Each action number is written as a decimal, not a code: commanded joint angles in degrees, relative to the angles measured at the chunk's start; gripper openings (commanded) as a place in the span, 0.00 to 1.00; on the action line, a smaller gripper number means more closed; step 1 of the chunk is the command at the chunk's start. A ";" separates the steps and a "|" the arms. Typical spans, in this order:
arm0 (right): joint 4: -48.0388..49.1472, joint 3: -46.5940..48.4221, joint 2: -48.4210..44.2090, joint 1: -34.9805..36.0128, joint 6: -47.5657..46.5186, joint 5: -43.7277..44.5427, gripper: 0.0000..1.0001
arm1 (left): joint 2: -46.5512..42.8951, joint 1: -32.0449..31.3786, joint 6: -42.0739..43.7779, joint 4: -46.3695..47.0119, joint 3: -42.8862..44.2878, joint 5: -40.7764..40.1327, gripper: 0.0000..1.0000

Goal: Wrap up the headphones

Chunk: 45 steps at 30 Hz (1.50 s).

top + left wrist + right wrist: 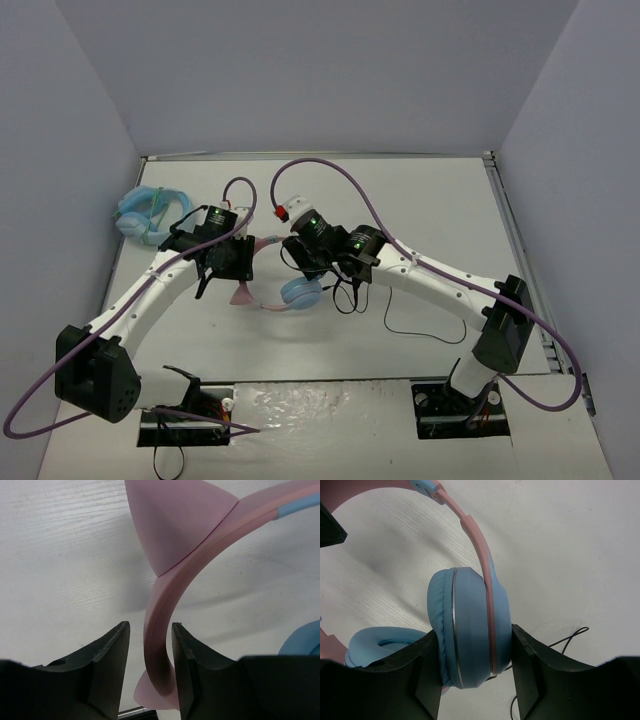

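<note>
The headphones (270, 296) are held up over the middle of the table, with a pink cat-eared headband (165, 595) and light blue ear cups. My left gripper (230, 272) straddles the headband (243, 293). In the left wrist view the left gripper (150, 627) has the band against its right finger and a gap at the left finger. My right gripper (306, 272) is shut on one ear cup (470, 625), with both fingers of the right gripper (475, 630) pressing its sides. The other ear cup (380, 642) is beside it. The thin black cable (400, 322) trails loose to the right and shows in the right wrist view (570, 637).
A light blue looped item (145, 213) lies at the back left near the wall. Purple arm cables (340, 170) arch over the middle of the table. White walls enclose the table on three sides.
</note>
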 commanded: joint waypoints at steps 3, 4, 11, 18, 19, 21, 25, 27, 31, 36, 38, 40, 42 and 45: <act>2.41 1.46 -4.88 -0.22 -0.48 -0.36 0.06 | 0.01 -0.61 0.88 0.24 2.02 0.11 0.32; 2.38 1.36 -4.84 -0.17 -0.48 -0.41 0.06 | 0.01 -0.66 0.88 0.33 2.02 0.29 0.32; 2.21 1.21 -4.85 -0.22 -0.54 -0.71 0.06 | 0.11 -1.04 1.04 0.29 2.02 0.54 0.23; 2.11 0.93 -4.58 -0.22 -0.44 -0.40 0.05 | 0.23 -1.32 1.14 0.28 2.11 0.54 0.12; 2.12 0.94 -4.57 -0.22 -0.48 -0.27 0.05 | 0.28 -1.32 1.13 0.27 2.11 0.53 0.09; 2.18 1.07 -4.36 -0.15 -0.48 -0.13 0.05 | 0.41 -1.39 0.93 0.14 2.11 0.33 0.03; 2.11 1.43 -3.67 -0.22 -0.49 0.15 0.05 | 0.38 -1.55 0.88 0.18 2.04 0.29 0.00; 2.11 1.85 -3.01 -0.17 -0.31 0.29 0.08 | 0.32 -1.62 0.88 0.23 2.02 0.19 0.00; 2.20 2.51 -2.11 -0.13 0.62 1.82 0.33 | 0.19 -1.91 0.72 0.26 2.02 0.10 0.00; 2.27 3.79 -1.50 0.45 1.77 4.77 0.70 | 0.01 -2.20 0.62 0.19 1.93 -0.67 0.00; 2.25 4.59 -1.55 0.69 1.74 4.57 0.76 | -0.08 -2.28 0.41 0.04 1.93 -1.21 0.00; 2.20 5.30 -1.50 1.15 1.63 4.05 0.80 | 0.00 -2.28 0.19 -0.15 2.02 -2.05 0.00; 2.11 6.05 -1.80 1.64 1.83 4.23 0.83 | 0.01 -2.21 -0.56 -0.45 2.21 -3.32 0.00; 2.03 6.35 -3.30 1.98 2.58 5.82 0.84 | -0.18 -2.28 -1.67 -1.48 3.06 -7.15 0.00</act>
